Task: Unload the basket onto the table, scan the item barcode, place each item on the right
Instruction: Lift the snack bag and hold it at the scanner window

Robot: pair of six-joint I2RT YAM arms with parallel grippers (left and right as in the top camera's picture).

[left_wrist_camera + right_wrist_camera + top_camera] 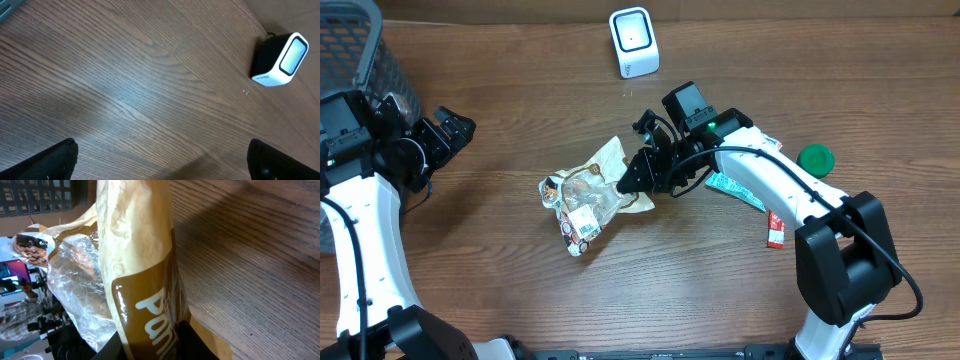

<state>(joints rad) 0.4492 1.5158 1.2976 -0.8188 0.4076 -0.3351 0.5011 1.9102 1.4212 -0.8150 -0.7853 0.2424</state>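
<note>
Our right gripper point(625, 182) pinches the bag point(588, 192), the left gripper point(452, 131) stands wide open and empty, so we should lift gently, turning the label point(584, 226) toward the far scanner point(634, 42).

The scene is taken up by a brown counter point(520, 310) of wood grain, streaked lighter and darker along its length. A soft pale sheen point(125, 97) of light is laid on it ahead of the left end effector point(161, 150). A dark wire-mesh basket point(365, 45) is set behind that end effector.
</note>
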